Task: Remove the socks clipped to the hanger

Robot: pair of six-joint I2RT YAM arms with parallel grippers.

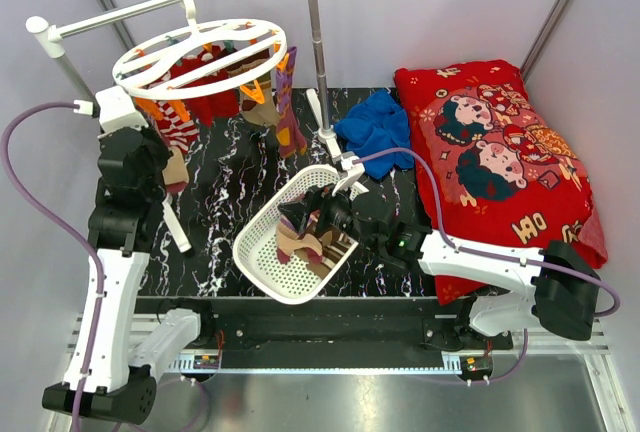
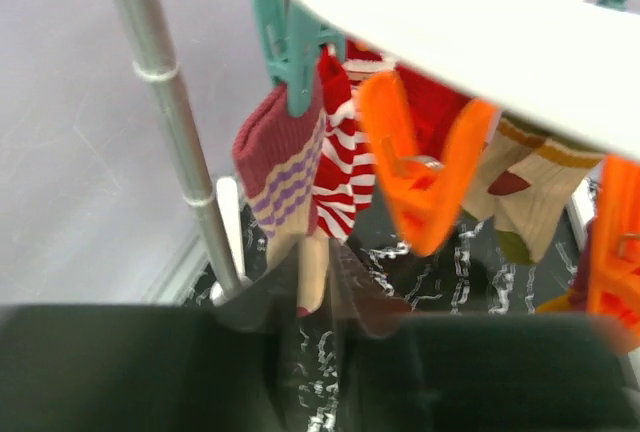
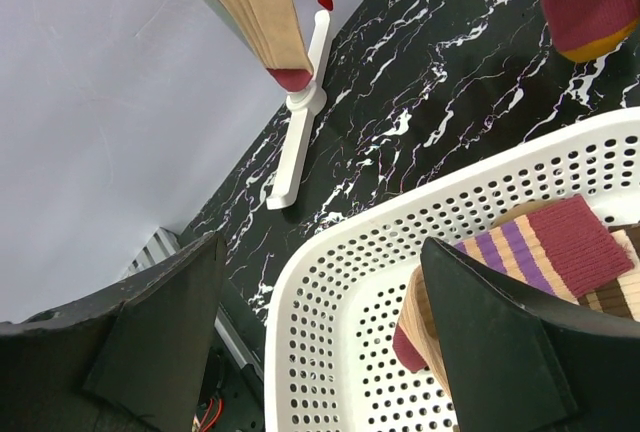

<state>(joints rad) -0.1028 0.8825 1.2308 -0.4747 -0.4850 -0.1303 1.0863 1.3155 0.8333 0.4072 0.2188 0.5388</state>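
**Inspector:** Left gripper [image 2: 310, 327]: jaws slightly open in front of the tan foot of a maroon sock [image 2: 285, 167], holding nothing. Right gripper [image 3: 320, 252]: jaws wide apart, nothing between them.

**Clerk:** Surroundings, by size?

**Inspector:** Black marbled table [image 1: 230, 182]. Hanger [image 2: 480, 32] hooked on the metal stand [image 2: 160, 92] at the rear left, with several socks [image 1: 205, 97] clipped under its rim. White basket [image 3: 330, 342] mid-table, directly beneath the right gripper.

**Clerk:** Basket contents?

**Inspector:** One striped sock [image 3: 560, 247] and others, all partly hidden.

**Clerk:** How is the maroon sock fastened?

**Inspector:** Cuff pinned by a teal clip [image 2: 290, 52]; an orange clip [image 2: 420, 187] hangs just beside it.
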